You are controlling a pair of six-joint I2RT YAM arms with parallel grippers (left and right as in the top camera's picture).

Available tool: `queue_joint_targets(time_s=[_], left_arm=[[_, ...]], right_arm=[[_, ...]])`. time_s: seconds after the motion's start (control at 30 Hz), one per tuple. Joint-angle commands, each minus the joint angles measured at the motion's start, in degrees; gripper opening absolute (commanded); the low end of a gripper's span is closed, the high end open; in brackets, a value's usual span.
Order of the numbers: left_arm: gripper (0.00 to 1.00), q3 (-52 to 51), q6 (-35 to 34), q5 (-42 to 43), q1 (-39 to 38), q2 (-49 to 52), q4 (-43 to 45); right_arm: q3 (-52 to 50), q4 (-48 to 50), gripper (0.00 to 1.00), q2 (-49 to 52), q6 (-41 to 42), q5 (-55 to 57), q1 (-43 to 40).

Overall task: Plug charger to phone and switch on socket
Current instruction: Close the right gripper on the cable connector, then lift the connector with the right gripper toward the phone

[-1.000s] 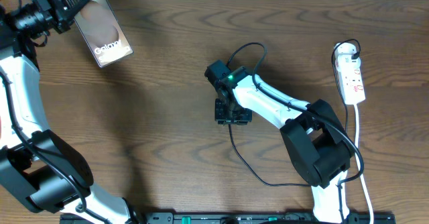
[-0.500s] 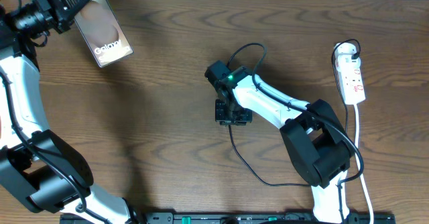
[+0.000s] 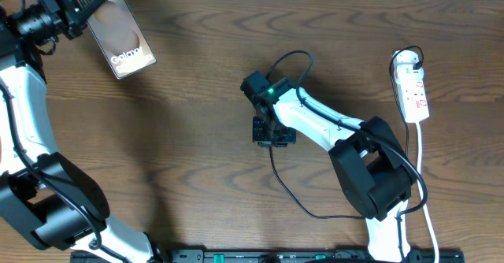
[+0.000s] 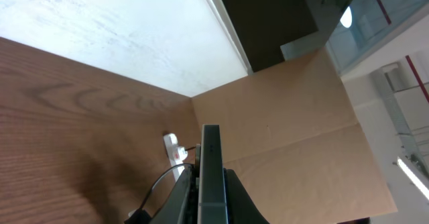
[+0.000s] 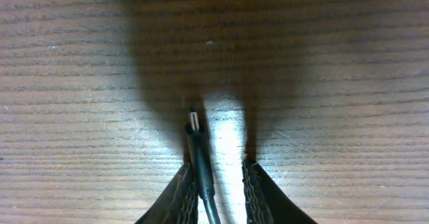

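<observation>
The charger [image 5: 199,153] looks light and limp; best gripped just behind its stiff tip. The right hand [image 5: 218,175] is narrowly spread around it, and the left hand [image 3: 85,6] pinches the phone [image 3: 122,35].

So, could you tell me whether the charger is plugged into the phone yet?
Not plugged in: the charger tip shows bare between the right gripper's fingers, far from the phone.

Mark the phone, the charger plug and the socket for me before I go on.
phone [image 3: 120,33], overhead view, middle of its face.
charger [image 5: 197,141], right wrist view, black plug body just behind the metal tip.
socket [image 3: 414,90], overhead view, middle of the white strip.
</observation>
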Motion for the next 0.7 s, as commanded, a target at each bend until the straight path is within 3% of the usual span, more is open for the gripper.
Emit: queue_joint_targets(time_s=[0.0, 0.67], left_arm=[[0.07, 0.33, 0.33, 1.68, -0.02, -0.63, 0.28], [0.07, 0.31, 0.33, 1.68, 0.00, -0.66, 0.28]], right_arm=[[0.22, 0.07, 0.19, 1.25, 0.15, -0.35, 0.07], [0.22, 1.14, 0.03, 1.25, 0.17, -0.35, 0.07]])
